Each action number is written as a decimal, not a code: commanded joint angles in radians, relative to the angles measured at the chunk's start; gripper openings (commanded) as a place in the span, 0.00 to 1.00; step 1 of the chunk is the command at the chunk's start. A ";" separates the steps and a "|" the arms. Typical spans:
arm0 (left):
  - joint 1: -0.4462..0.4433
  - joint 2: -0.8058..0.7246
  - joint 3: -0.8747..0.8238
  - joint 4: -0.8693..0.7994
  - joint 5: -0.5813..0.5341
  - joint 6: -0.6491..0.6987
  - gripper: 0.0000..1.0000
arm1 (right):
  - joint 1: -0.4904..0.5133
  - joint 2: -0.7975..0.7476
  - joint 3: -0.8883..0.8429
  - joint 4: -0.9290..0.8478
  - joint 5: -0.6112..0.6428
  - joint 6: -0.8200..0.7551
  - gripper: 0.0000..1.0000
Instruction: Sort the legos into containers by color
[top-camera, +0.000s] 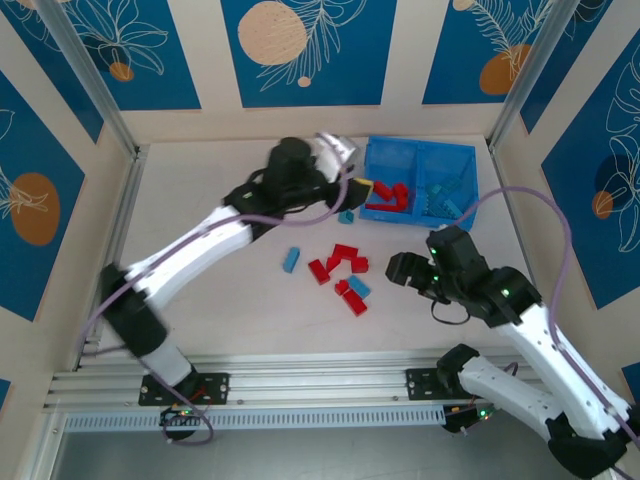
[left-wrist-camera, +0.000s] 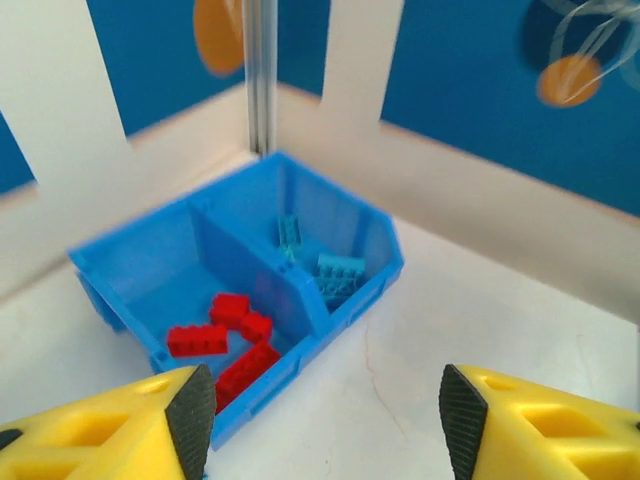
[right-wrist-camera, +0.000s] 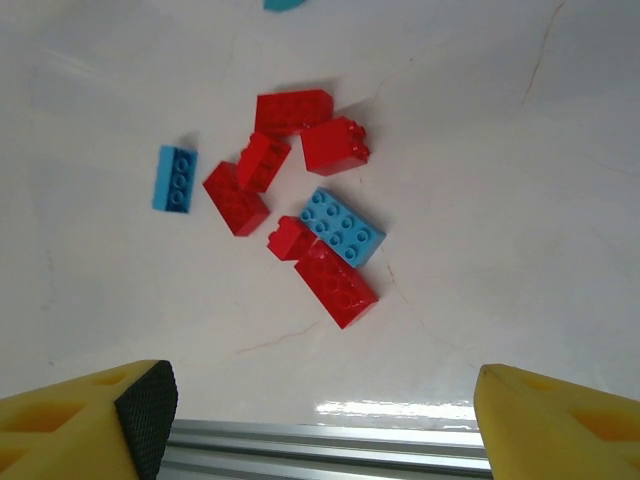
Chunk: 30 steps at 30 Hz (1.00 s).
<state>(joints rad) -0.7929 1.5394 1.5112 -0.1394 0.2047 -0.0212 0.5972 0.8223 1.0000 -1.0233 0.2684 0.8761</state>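
Left gripper (left-wrist-camera: 320, 415) hung wide, empty, just short of bin (left-wrist-camera: 372, 280); red legos (left-wrist-camera: 228, 330) lay in one compartment, teal legos (left-wrist-camera: 338, 272) in other. Right gripper (right-wrist-camera: 320, 400) gaped wide, empty, above loose cluster on table (right-wrist-camera: 500, 140). Blue brick (right-wrist-camera: 343, 227) touched red bricks (right-wrist-camera: 336, 285) there. Judged risk: wide grab could take both, mixing colours in bin.
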 joint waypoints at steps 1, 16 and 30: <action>-0.011 -0.193 -0.197 0.053 0.039 0.165 0.65 | 0.020 0.114 -0.017 0.079 -0.045 -0.115 0.80; -0.034 -0.744 -0.676 -0.249 0.236 0.675 1.00 | 0.038 0.744 0.008 0.441 0.052 -0.250 0.91; -0.032 -0.760 -0.789 -0.146 0.206 0.790 1.00 | 0.029 0.911 -0.020 0.592 0.101 -0.269 0.42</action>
<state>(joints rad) -0.8196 0.7872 0.7555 -0.3550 0.3996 0.7250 0.6243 1.7321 0.9974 -0.5232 0.3828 0.6064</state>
